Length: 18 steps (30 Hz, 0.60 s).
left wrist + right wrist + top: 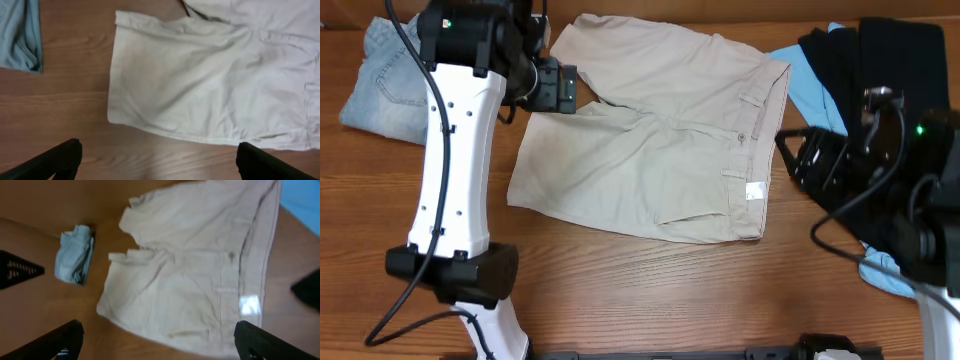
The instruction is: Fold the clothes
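The beige shorts (650, 130) lie spread flat on the wooden table, waistband and white label (754, 192) to the right, legs to the left. My left gripper (552, 85) hovers over the near leg's hem by the gap between the legs, open and empty; its view shows the near leg (190, 85) above the wide-apart fingers (157, 160). My right gripper (798, 160) is open and empty, just right of the waistband; its view shows the whole shorts (195, 270) between its fingers (157, 340). Pale denim (385, 80) lies far left. Black (880, 80) and light-blue (810, 85) pieces lie at right.
The left arm's white link and black base (455, 270) stand at the table's front left. The right arm (930, 230) and its cables overlie the black pile. Bare wood (650, 290) runs along the front edge. The denim also shows in the left wrist view (20, 35).
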Motion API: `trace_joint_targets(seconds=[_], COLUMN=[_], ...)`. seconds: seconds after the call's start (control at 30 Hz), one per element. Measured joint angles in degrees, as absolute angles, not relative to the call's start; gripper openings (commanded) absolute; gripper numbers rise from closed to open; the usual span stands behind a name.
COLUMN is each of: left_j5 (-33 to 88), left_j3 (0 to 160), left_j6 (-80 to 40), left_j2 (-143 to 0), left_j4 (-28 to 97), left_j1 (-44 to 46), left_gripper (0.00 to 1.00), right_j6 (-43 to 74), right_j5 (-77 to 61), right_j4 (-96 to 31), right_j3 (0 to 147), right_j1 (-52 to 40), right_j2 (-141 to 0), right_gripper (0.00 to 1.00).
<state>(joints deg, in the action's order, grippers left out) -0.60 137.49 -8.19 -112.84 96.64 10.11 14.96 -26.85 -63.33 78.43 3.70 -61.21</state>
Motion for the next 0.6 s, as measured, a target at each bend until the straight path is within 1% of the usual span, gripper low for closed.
trace_joint_targets(seconds=[0.13, 0.2, 0.27, 0.33, 0.43, 0.47, 0.6], left_j5=[-1.85, -4.51, -6.79, -8.56, -9.85, -10.02, -9.56], left_j3=[128.53, 120.40, 111.98, 102.65, 88.73, 83.68, 70.22], left_j6=[-12.16, -16.27, -20.53, -25.21, -32.95, -36.16, -47.66], left_j2=[-105.78, -100.51, -95.94, -92.58, -92.38, -92.75, -93.95], left_j4=[96.03, 93.95, 88.77, 80.84, 67.92, 62.39, 50.70], left_j1=[11.29, 11.64, 11.64, 11.49, 10.04, 8.88, 1.76], left_gripper=[1.00, 1.00, 1.00, 1.00, 1.00, 1.00, 1.00], right_j6=[15.46, 16.75, 18.39, 20.29, 24.08, 25.54, 29.78], right_j5=[-24.86, -21.32, -17.10, -12.62, -6.09, -4.47, -1.04], right_j4=[-71.09, -73.45, -75.29, -76.58, -77.17, -77.21, -77.12], right_j3=[78.35, 77.60, 76.75, 76.25, 75.94, 75.92, 75.83], right_j1=[3.68, 3.60, 3.09, 1.96, -1.48, -3.05, -8.27], right_j2=[-60.88, -61.14, -61.89, -63.35, -66.70, -67.94, -73.25], right_gripper=[1.00, 1.00, 1.00, 1.00, 1.00, 1.00, 0.99])
